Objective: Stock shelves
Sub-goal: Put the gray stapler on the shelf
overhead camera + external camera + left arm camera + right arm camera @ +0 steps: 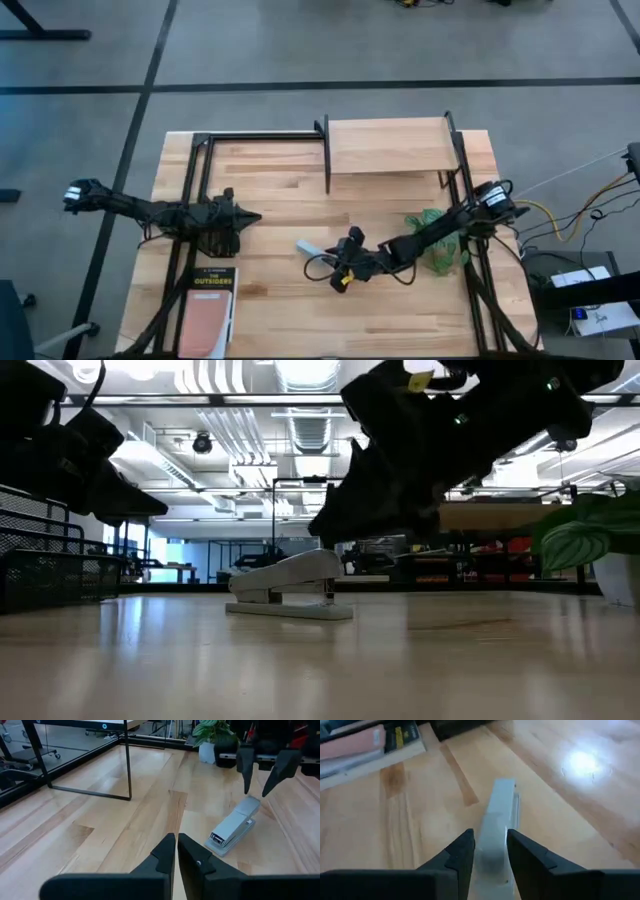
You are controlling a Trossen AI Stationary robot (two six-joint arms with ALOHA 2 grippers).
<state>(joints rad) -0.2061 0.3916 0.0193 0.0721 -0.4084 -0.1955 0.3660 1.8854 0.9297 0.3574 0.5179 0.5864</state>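
Note:
A grey stapler (309,247) lies flat on the tabletop near the middle, also seen as the stapler (233,827) in the left wrist view. My right gripper (255,792) is open and hovers just above the stapler's right-hand end. In the right wrist view that end (494,835) shows between the fingers of my right gripper (490,837). The low view shows no clear gap between gripper and stapler (290,582). My left gripper (176,851) is shut and waits at the table's left, above the wood. The shelf (388,146), a light board on black legs, stands at the far edge.
A potted plant (437,240) stands at the right, beside my right arm. A book (210,300) lies at the near left edge. A black wire rack (50,575) shows at the left in the low view. Bare wood lies between the stapler and the shelf.

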